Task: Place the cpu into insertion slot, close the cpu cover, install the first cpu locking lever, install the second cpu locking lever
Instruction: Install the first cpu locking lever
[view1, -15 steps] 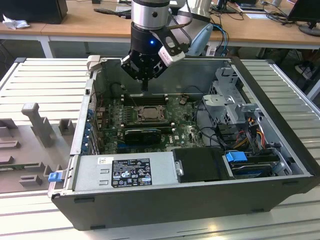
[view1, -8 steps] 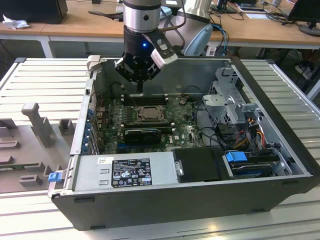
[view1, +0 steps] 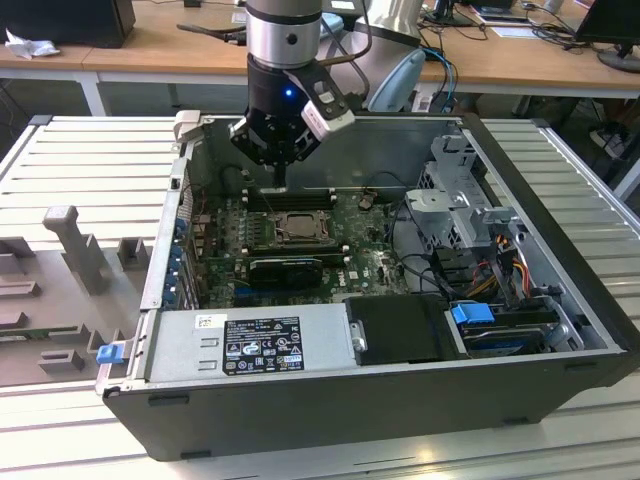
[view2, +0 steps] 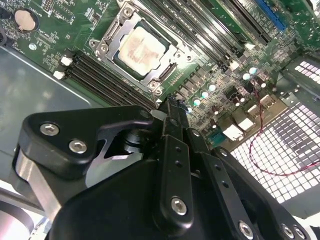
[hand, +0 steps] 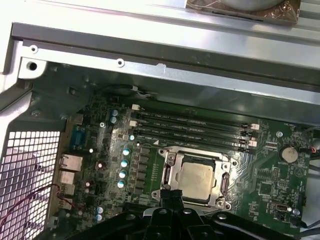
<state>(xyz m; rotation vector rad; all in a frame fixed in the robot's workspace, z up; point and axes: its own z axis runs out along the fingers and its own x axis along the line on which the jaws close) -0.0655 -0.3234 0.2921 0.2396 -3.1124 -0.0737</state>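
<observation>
The cpu (view2: 141, 50) (hand: 196, 181), a pale square chip, lies flat in the insertion slot (view2: 167, 71) on the green motherboard, in both wrist views. The silvery cpu cover (view2: 111, 44) (hand: 169, 172) lies down flat around the chip. The locking levers lie down along the socket's sides. In the exterior view the socket (view1: 298, 228) sits mid-board. My gripper (view1: 278, 186) (view2: 172, 107) (hand: 171, 194) hangs just above the board beside the socket, near the memory slots. Its black fingers are shut together with nothing between them.
Long black memory slots (hand: 195, 127) run beside the socket. The open case (view1: 560, 215) walls the board in. A power supply (view1: 250, 345) fills the case's front, and a drive cage with cables (view1: 470, 215) stands at the exterior view's right. A black card (view1: 285, 268) lies in front of the socket.
</observation>
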